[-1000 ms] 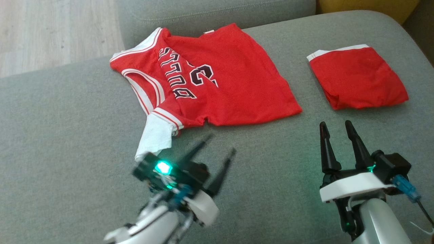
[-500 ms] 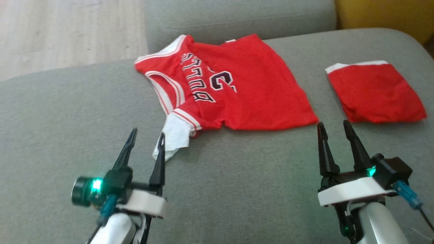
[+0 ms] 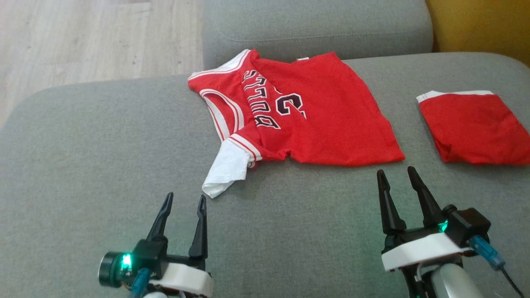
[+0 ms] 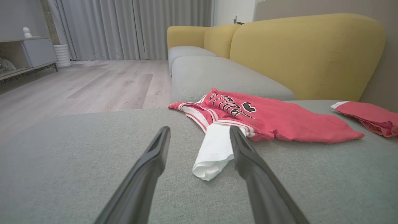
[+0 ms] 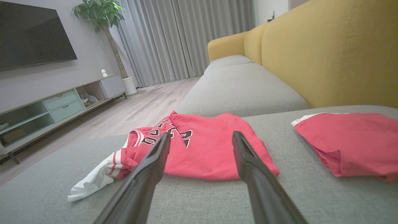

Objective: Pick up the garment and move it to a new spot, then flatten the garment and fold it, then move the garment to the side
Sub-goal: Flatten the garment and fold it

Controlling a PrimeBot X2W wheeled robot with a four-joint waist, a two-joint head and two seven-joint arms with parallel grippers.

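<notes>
The red basketball jersey (image 3: 306, 120) lies on the grey sofa seat (image 3: 103, 145), towards its far edge, with its collar end to the robot's left and its hem to the right. It isn't flat: one side is folded over the black lettering, and a white sleeve (image 3: 225, 174) from an under-layer trails out of the near armhole towards the robot.

It looks like a thin, light, limp mesh, so it will likely sag and bunch wherever it is lifted, and a single pinch would probably drag the rest along the cushion. The best holds seem to be the banded shoulder and armhole edges on the left, and the near hem corner on the right. The loose white sleeve is the nearest bit, but pulling on it alone could shift the layers apart.

The left tool (image 3: 185, 196) hovers just short of that sleeve, its fingers spread and empty. The right tool (image 3: 395, 170) sits just short of the hem corner, also spread and holding nothing.

A folded red piece (image 3: 476, 128) with a white band rests apart to the right. Beyond are the yellow backrest (image 3: 476, 25) and a wooden floor (image 3: 83, 37).
</notes>
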